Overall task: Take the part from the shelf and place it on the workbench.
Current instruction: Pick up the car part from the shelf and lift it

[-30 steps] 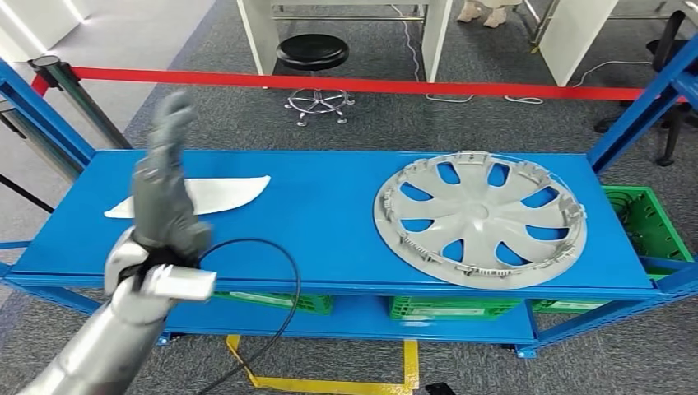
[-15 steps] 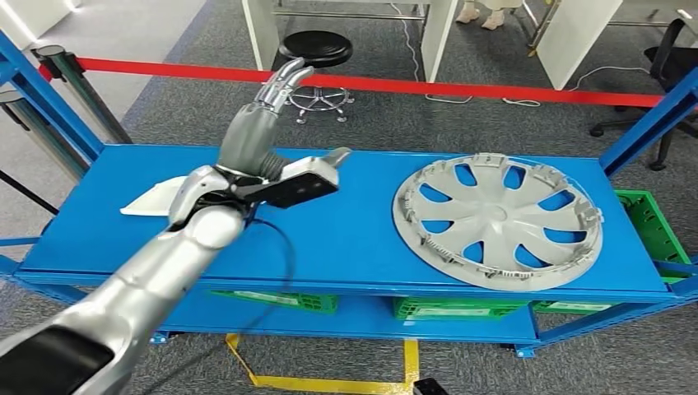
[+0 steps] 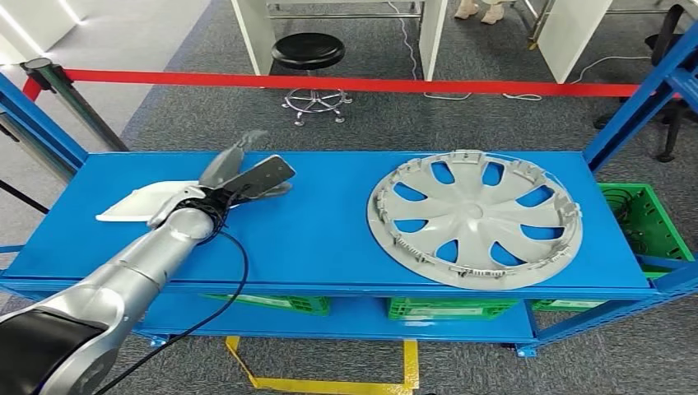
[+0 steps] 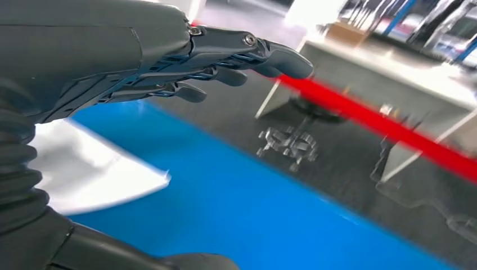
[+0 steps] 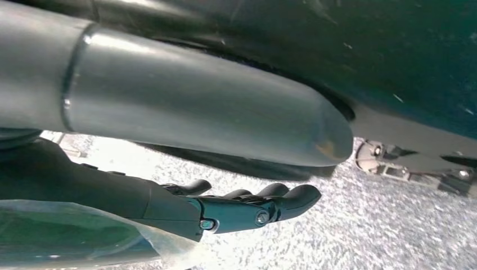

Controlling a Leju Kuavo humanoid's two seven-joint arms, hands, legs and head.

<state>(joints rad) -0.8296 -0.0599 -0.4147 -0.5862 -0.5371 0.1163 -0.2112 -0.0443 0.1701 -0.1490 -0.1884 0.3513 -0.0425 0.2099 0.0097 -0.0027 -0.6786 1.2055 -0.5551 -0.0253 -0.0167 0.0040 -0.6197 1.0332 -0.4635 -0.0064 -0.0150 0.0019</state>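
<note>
A flat white part (image 3: 136, 203) lies at the left end of the blue shelf top (image 3: 329, 230). My left hand (image 3: 224, 167) reaches over that part's right end, fingers stretched out and apart, holding nothing. The left wrist view has the left hand (image 4: 169, 62) hovering above the white part (image 4: 95, 174) without touching it. A large grey wheel cover (image 3: 476, 218) lies flat on the right half of the shelf. My right hand (image 5: 225, 208) hangs by my body over the speckled floor, fingers straight and empty.
Blue uprights (image 3: 45, 123) stand at the shelf's ends. Green crates (image 3: 638, 218) sit on the lower level and to the right. Behind the shelf run a red barrier tape (image 3: 370, 84), a black stool (image 3: 311, 53) and white table legs (image 3: 432, 37).
My left arm has swung down from a raised pose and reached forward; the hand is now low over the right end of the white part. The camera shifted slightly.
</note>
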